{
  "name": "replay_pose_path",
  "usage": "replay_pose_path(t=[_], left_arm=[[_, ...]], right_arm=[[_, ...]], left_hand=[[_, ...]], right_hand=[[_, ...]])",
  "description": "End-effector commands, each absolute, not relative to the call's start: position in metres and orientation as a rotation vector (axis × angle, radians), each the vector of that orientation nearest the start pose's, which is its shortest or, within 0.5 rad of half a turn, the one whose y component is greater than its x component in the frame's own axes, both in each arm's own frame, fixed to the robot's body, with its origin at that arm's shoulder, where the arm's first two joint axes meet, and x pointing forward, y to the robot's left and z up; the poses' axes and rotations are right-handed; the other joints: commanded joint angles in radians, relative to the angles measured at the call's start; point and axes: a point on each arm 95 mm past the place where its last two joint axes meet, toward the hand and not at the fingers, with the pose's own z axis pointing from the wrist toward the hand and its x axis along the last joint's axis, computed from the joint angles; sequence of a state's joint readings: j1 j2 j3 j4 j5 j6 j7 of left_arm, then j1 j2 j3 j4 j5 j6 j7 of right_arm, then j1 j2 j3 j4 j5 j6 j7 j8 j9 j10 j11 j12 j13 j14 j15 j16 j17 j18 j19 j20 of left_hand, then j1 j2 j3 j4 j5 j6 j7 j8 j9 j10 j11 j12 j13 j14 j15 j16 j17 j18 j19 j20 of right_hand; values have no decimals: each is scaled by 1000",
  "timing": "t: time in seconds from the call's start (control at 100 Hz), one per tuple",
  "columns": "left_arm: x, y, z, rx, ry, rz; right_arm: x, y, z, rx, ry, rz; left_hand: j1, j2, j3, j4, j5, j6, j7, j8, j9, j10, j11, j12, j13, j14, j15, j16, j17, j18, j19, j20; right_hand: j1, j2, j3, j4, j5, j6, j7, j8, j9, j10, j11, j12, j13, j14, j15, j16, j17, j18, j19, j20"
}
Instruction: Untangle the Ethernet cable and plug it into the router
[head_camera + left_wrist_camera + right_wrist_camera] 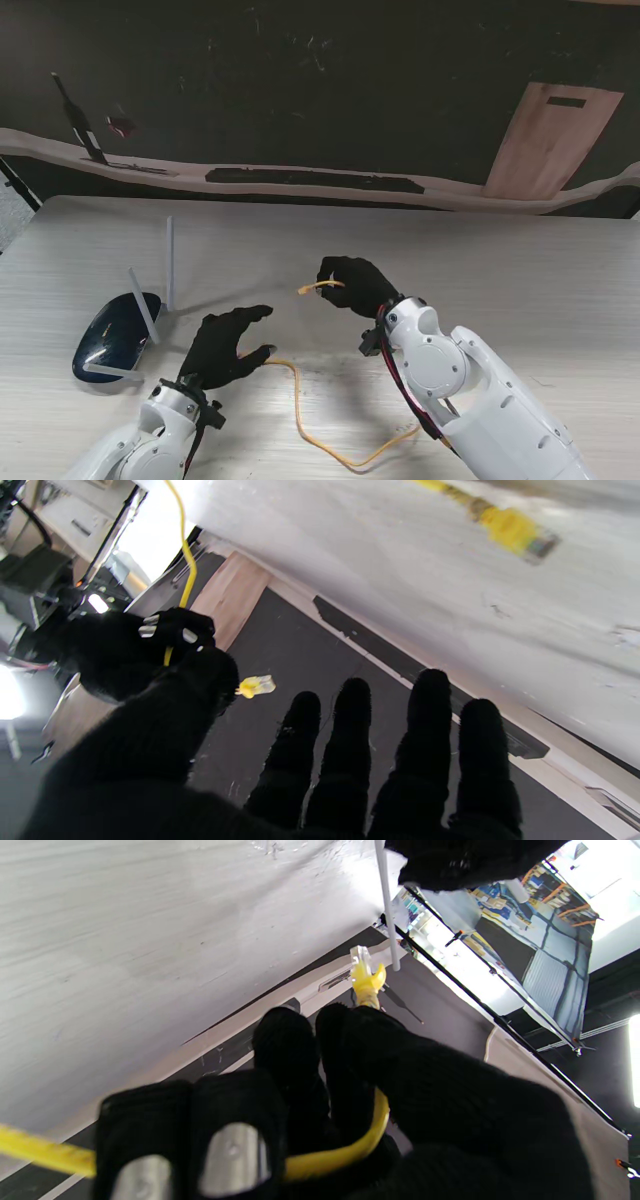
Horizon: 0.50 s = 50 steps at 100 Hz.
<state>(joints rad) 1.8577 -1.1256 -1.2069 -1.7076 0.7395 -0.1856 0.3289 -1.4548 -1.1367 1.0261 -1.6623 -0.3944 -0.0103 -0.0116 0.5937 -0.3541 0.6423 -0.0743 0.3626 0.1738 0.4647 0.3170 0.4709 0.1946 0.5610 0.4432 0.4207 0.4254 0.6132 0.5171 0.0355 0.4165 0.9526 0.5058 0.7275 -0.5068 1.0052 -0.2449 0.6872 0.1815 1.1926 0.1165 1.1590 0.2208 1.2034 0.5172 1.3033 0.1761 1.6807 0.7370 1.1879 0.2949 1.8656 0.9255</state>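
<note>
Pinching the Ethernet cable [322, 287] plug end, right hand [356, 285] lifted above table [520, 280]

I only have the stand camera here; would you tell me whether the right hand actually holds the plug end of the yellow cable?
Observer: Yes. The right wrist view shows the right hand shut on the Ethernet cable just behind the clear plug, which sticks out past the fingertips.
Operator: Thank you. And where is the cable's other end? The left hand hides it from me.
Observer: The left wrist view shows the other plug lying on the table, apart from the left hand, whose fingers are spread and hold nothing.
</note>
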Motion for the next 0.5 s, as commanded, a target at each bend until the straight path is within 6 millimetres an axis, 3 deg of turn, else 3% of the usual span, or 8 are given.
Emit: replay_pose_path(t=[0.0,0.34,0.49], left_arm=[[301,-31,-354,-1439,1194,-1956],[296,-31,-347,-1339,1148,-2055],[298,-35,-348,-1285,1160,-2049]], right_arm=[[391,95,-289,-1823,-1520,-2310],[370,109,-298,-1796,-1545,-2194],[365,116,-303,-1833,-1496,-2121]], left_hand=[[15,-25,29,-18,-15,-9,-3,-10,-12,11,-17,-19,-10,-51,-22,-15,-13,-42,-12,-15],[-9,-83,122,-23,42,-47,42,12,37,8,-35,-52,56,-80,-49,-54,31,-27,4,-12],[2,-112,175,-26,43,-14,22,4,7,14,-85,-79,58,-109,-87,-99,33,-65,-26,-26]], right_hand=[[21,3,4,-11,20,-7,24,1,127,155,122,5,0,-28,89,20,38,-198,228,19],[19,2,9,-12,26,-6,22,1,129,159,117,5,0,-24,87,22,38,-198,228,19],[20,1,9,-12,29,-4,22,2,127,163,113,4,0,-22,86,22,38,-196,228,18]])
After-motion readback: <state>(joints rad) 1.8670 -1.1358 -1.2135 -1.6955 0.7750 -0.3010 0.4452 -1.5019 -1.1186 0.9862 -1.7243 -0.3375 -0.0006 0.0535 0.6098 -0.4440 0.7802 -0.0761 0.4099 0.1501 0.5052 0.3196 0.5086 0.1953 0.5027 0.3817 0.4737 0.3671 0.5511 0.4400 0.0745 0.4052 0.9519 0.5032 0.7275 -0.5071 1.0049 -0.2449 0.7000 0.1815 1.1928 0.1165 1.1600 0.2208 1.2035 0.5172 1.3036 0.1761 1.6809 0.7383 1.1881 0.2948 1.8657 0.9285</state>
